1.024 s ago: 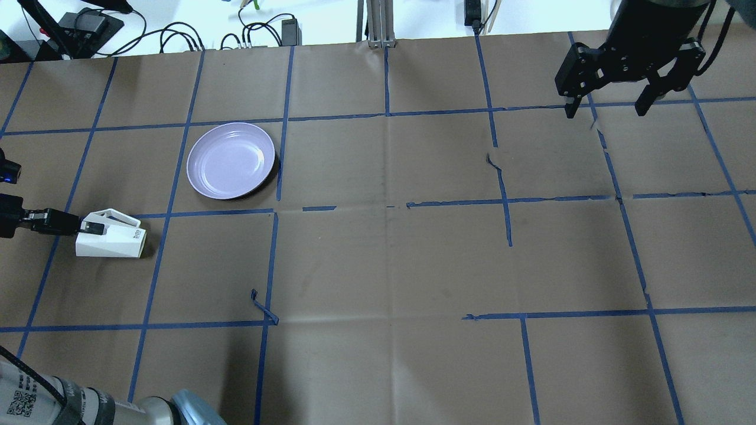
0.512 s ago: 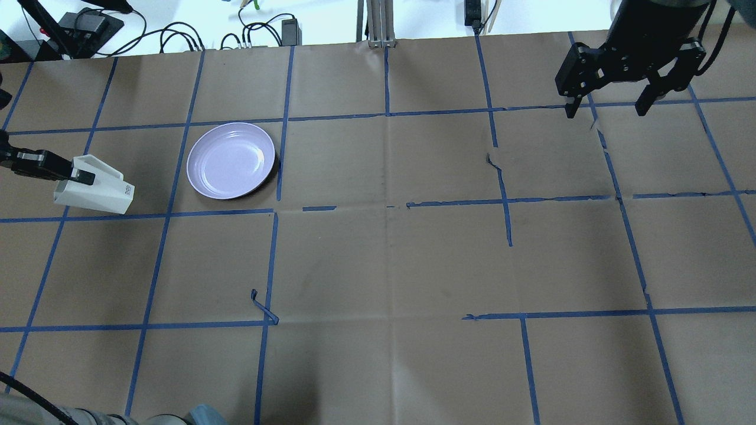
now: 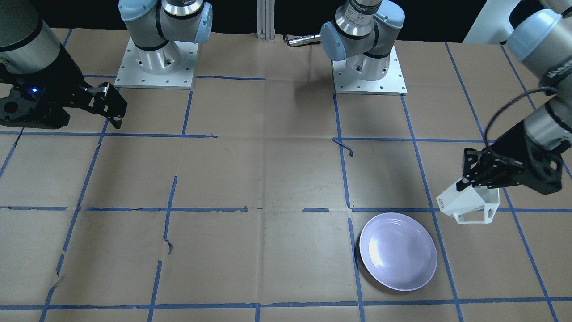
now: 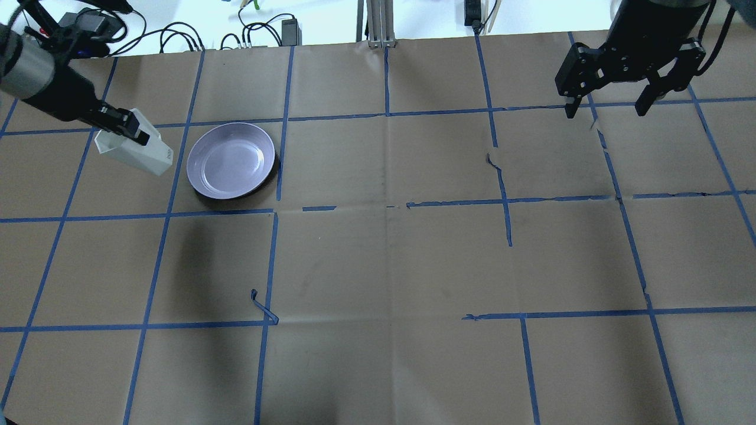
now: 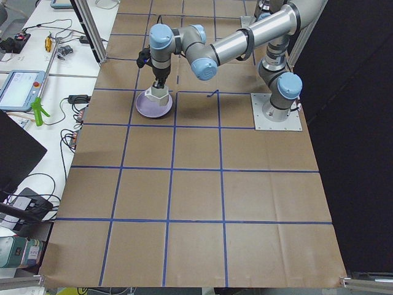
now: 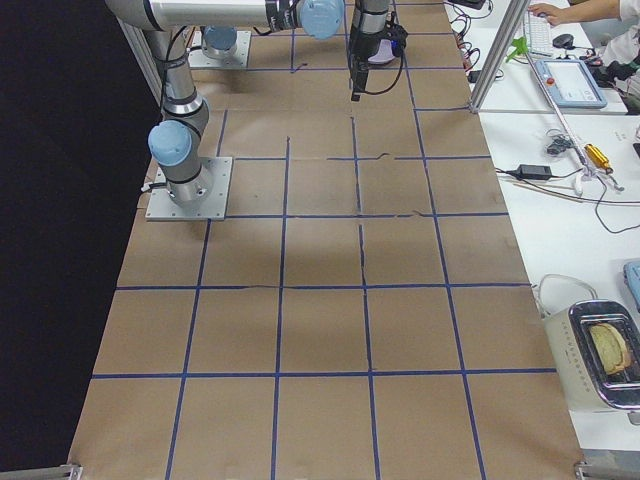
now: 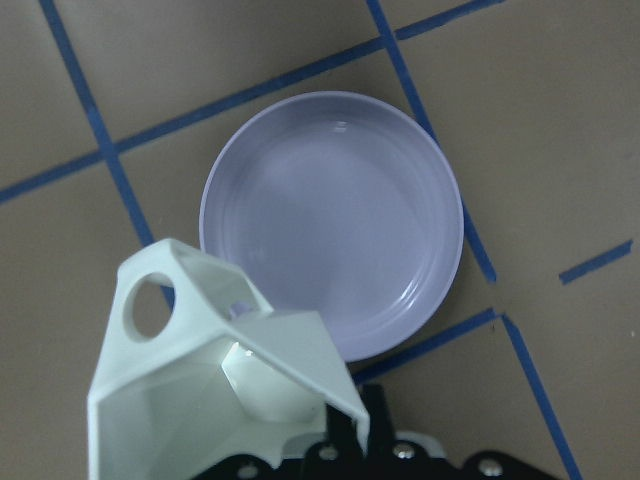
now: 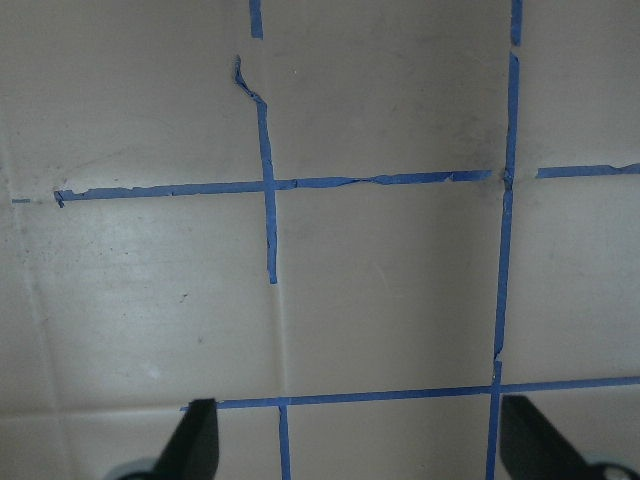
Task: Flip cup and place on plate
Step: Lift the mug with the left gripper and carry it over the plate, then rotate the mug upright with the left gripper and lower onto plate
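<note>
Carrying the cup point(image 4: 149, 158) clear of the surface point(image 4: 384, 265), the left hand point(image 4: 139, 137) pinches the wall at its rim, one finger apparently inside the mouth and one outside. That grip leaves the base free, which I take to be the point, since the base is what has to meet the plate point(image 4: 231, 159). The cup hangs tilted, its mouth turned up toward the wrist and its narrow base angled down toward the plate, with the open handle off to one side. It sits in the air just left of the plate's rim, not yet over the middle. To my eye the flip is mostly done, and what remains is leveling the cup, sliding it right over the plate and lowering it.

The right hand point(image 4: 605, 109) hovers far off at the right end with its fingers spread and nothing between them, parked well out of the way.
</note>
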Available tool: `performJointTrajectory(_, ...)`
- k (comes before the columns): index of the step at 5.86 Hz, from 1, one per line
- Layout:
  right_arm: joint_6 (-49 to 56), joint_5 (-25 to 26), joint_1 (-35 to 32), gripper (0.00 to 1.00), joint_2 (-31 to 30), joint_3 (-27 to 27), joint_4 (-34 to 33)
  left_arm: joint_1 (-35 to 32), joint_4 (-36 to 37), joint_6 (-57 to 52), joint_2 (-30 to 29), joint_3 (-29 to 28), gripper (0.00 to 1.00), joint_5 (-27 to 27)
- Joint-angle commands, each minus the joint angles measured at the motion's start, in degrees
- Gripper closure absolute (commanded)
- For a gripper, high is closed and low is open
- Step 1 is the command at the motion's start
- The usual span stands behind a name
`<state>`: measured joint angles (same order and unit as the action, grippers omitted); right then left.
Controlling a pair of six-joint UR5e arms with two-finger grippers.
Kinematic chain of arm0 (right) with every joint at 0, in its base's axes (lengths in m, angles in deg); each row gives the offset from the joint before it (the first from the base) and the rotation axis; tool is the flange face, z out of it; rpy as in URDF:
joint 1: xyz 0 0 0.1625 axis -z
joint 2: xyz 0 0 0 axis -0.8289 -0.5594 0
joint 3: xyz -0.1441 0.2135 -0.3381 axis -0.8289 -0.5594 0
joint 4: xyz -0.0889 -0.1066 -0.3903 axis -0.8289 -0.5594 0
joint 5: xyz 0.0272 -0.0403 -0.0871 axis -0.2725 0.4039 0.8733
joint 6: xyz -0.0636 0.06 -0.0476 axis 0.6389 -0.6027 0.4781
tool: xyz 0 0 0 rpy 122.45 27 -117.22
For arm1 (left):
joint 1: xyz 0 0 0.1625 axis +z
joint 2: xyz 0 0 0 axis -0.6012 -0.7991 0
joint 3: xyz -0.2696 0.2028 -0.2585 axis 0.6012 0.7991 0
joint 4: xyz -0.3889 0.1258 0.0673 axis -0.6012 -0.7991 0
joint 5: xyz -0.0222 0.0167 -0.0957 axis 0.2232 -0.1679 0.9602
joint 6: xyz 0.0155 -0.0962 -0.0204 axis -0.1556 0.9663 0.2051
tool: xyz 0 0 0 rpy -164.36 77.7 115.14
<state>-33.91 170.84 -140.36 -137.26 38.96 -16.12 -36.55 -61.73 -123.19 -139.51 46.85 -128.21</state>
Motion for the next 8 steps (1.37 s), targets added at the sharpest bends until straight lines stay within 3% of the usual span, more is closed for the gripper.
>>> performJointTrajectory(1,0.00,0.00,0.00,0.00,0.00,0.00,0.00,-8.73,8.89,5.53,-4.27,0.91,1.00,-8.30)
performJointTrajectory(5,0.00,0.00,0.00,0.00,0.00,0.00,0.00,-12.10,15.58,5.39,-11.07,3.27,0.97,-10.46)
performJointTrajectory(6,0.00,0.00,0.00,0.00,0.00,0.00,0.00,-12.10,15.86,5.48,-11.25,4.32,0.84,-10.46)
performJointTrajectory(7,0.00,0.00,0.00,0.00,0.00,0.00,0.00,-12.10,15.78,5.48,-11.16,4.42,0.01,-10.81)
performJointTrajectory(8,0.00,0.00,0.00,0.00,0.00,0.00,0.00,-12.10,15.25,5.57,-10.81,4.34,0.01,-10.90)
